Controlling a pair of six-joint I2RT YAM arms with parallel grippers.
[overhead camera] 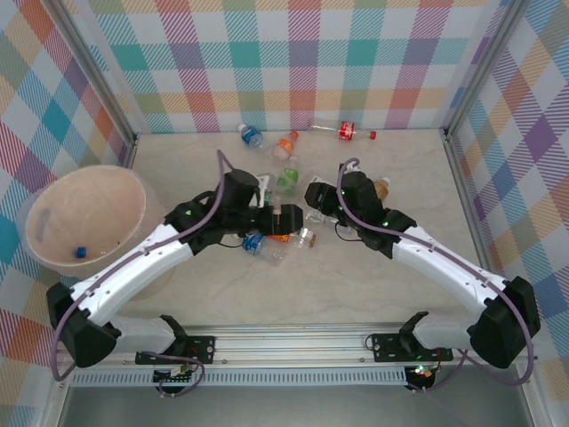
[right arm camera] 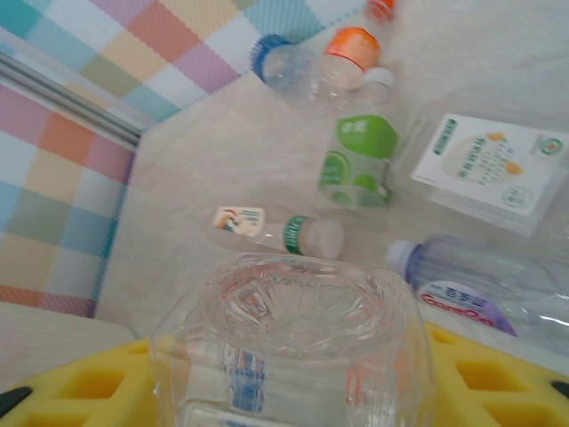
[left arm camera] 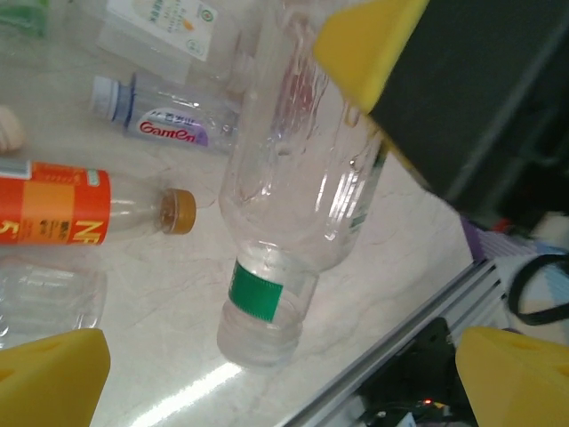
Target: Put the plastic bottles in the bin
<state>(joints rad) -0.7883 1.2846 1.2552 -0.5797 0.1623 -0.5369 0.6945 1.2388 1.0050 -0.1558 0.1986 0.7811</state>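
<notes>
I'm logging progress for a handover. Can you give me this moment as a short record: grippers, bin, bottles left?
right gripper: shut on clear bottle
left gripper: open, facing that bottle
bin: far left, small blue item inside
lying loose: orange bottle, green bottle, several more
stage: held bottle not yet binned

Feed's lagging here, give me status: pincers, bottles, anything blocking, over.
Left pincer open. Right pincer shut on clear bottle. Bin at left, other bottles loose on table. Left arm lies between right pincer and bin.
</notes>
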